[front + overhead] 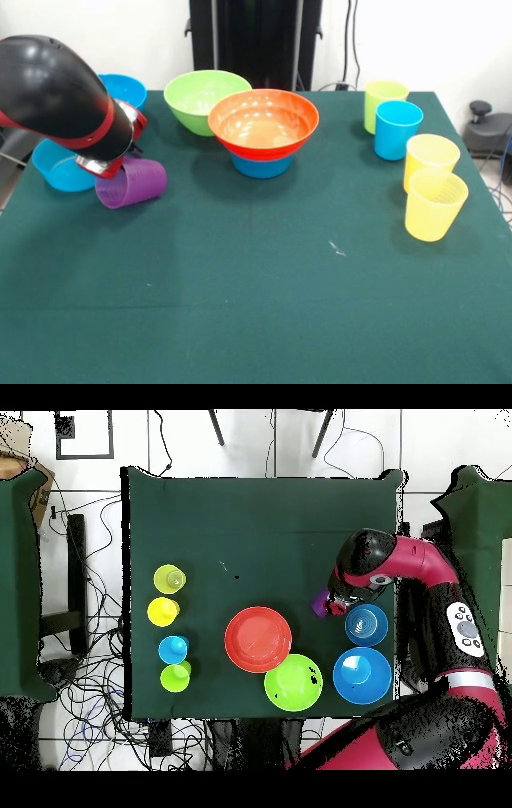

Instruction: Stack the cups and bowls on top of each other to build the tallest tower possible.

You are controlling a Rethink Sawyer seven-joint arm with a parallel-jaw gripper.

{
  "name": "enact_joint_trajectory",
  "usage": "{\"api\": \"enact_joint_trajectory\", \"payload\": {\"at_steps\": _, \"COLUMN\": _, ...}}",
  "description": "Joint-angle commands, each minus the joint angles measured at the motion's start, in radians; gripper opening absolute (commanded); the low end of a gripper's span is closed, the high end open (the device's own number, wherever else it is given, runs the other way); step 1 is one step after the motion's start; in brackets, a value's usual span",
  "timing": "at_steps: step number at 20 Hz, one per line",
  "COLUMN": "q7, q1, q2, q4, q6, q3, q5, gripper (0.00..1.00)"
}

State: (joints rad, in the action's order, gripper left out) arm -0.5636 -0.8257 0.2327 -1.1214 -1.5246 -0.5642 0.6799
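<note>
Resting empty on a small blue bowl (262, 166), the orange bowl (263, 122) shows plainly, while the arm hides the tool beside the tipped purple cup (134, 182), its grip unreadable.

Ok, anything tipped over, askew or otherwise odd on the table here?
Yes: the purple cup lies on its side beside a small blue bowl, under the arm's end. The other four cups stand upright; the orange bowl sits level on a blue bowl.

The setting is a robotics laboratory: a green-covered table (260, 514) stands on a white tiled floor (90, 444), with loose cables (85, 674) trailing beside the table's edges and corners.
</note>
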Motion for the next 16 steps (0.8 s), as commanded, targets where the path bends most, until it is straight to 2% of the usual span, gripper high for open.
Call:
{"api": "enact_joint_trajectory", "payload": {"at_steps": 1, "q7": 0.061, "q1": 0.029, "q2": -0.024, "q4": 0.005, "q6": 0.111, "q3": 0.032, "q5": 0.068, "gripper": 0.00}}
{"api": "enact_joint_trajectory", "payload": {"at_steps": 8, "q7": 0.004, "q1": 0.044, "q2": 0.036, "q4": -0.010, "q6": 0.209, "q3": 0.028, "q5": 0.090, "gripper": 0.00}}
{"api": "enact_joint_trajectory", "payload": {"at_steps": 16, "q7": -0.011, "q1": 0.063, "q2": 0.065, "q4": 0.002, "q6": 0.254, "q3": 0.023, "q5": 0.078, "gripper": 0.00}}
